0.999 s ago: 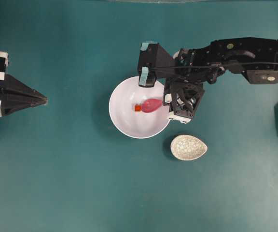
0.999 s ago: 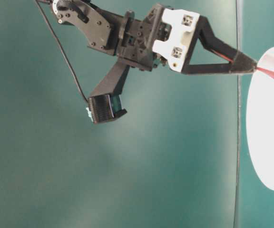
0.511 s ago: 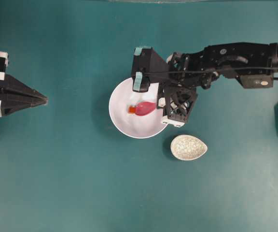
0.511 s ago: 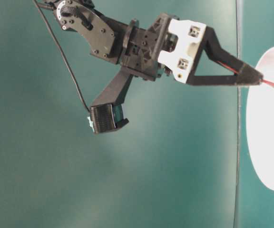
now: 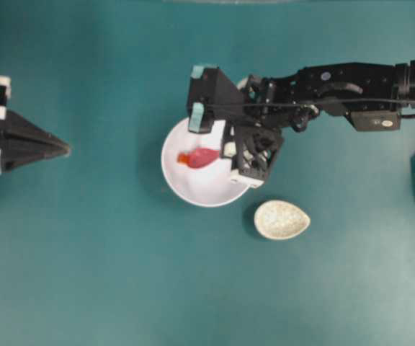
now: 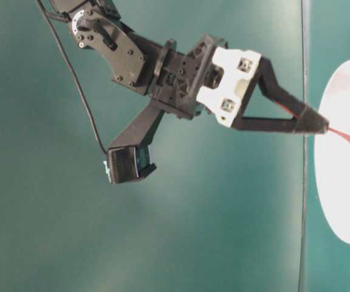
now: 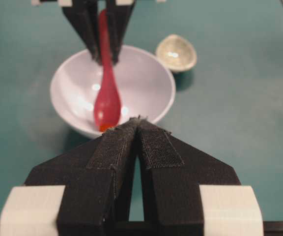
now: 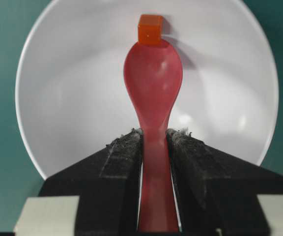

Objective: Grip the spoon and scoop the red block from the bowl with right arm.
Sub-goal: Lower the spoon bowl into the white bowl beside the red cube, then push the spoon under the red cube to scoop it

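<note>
One second has carried the spoon (image 8: pixel 153 83) well across the bowl (image 5: pixel 215 193), and the block (image 8: pixel 150 29) has slid ahead of its tip toward the far wall. Right gripper (image 8: pixel 154 142) is clamped on the handle. Block sits touching the scoop's front edge, not yet inside, so it looks like pushing rather than scooping. Left gripper (image 7: pixel 137 129) rests closed, holding nothing.
</note>
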`<action>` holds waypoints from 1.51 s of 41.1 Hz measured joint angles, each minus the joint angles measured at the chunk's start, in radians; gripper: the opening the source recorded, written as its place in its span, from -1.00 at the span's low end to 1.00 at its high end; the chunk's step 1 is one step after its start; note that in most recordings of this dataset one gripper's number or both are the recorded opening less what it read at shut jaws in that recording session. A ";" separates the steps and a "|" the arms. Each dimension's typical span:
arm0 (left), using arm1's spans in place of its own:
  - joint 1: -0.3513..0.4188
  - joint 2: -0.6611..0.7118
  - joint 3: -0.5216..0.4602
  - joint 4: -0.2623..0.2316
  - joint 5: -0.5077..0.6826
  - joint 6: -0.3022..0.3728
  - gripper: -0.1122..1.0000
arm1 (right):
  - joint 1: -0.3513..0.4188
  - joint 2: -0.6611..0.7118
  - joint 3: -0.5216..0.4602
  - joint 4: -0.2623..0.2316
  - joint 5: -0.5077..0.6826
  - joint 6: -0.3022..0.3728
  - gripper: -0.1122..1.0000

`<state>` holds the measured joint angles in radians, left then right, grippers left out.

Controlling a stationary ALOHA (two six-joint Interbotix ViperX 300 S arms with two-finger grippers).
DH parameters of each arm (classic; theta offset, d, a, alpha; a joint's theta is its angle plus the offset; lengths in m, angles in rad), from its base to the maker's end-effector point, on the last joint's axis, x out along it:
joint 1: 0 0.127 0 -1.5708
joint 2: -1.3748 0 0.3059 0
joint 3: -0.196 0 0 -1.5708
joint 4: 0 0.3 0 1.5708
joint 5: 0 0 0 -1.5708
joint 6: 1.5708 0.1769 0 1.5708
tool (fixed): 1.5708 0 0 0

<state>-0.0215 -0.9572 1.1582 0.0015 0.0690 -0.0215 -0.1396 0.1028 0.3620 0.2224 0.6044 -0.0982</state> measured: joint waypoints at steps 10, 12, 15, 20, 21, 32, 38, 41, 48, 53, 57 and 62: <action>0.000 0.000 0.000 0.000 0.000 0.000 -0.79 | -0.002 0.005 -0.011 0.000 -0.025 0.003 -0.35; 0.000 0.000 0.000 0.000 0.000 0.000 -0.79 | 0.000 0.005 -0.011 0.000 -0.025 0.005 -0.35; 0.000 0.000 0.000 0.000 0.002 0.000 -0.79 | -0.002 0.005 -0.012 0.000 -0.025 0.005 -0.35; 0.000 0.000 0.000 0.000 0.000 0.000 -0.79 | 0.000 0.005 -0.012 0.002 -0.026 0.006 -0.35; 0.000 0.000 0.000 0.000 0.000 0.000 -0.79 | 0.000 0.005 -0.012 0.000 -0.028 0.006 -0.35; 0.000 0.000 0.000 0.000 0.000 0.000 -0.79 | 0.000 0.005 -0.011 0.002 -0.038 0.008 -0.35; 0.000 0.000 0.000 0.000 0.000 0.000 -0.79 | 0.000 0.003 -0.006 0.002 -0.040 0.008 -0.35; 0.000 0.000 0.002 0.000 0.000 0.000 -0.79 | 0.000 -0.003 0.008 0.002 -0.049 0.008 -0.35; 0.000 0.000 0.000 0.000 0.002 0.000 -0.79 | 0.005 -0.028 0.049 0.002 -0.115 0.009 -0.35; 0.000 0.000 0.000 0.000 0.000 0.000 -0.79 | 0.015 -0.048 0.084 0.002 -0.176 0.009 -0.35; 0.000 0.000 0.000 0.000 0.000 0.000 -0.79 | 0.023 -0.064 0.114 0.002 -0.222 0.009 -0.35; 0.000 0.000 0.000 0.000 0.000 0.000 -0.79 | 0.031 -0.092 0.156 0.003 -0.276 0.009 -0.35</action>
<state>-0.0215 -0.9572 1.1582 0.0015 0.0690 -0.0215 -0.1089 0.0107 0.5185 0.2255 0.3283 -0.0890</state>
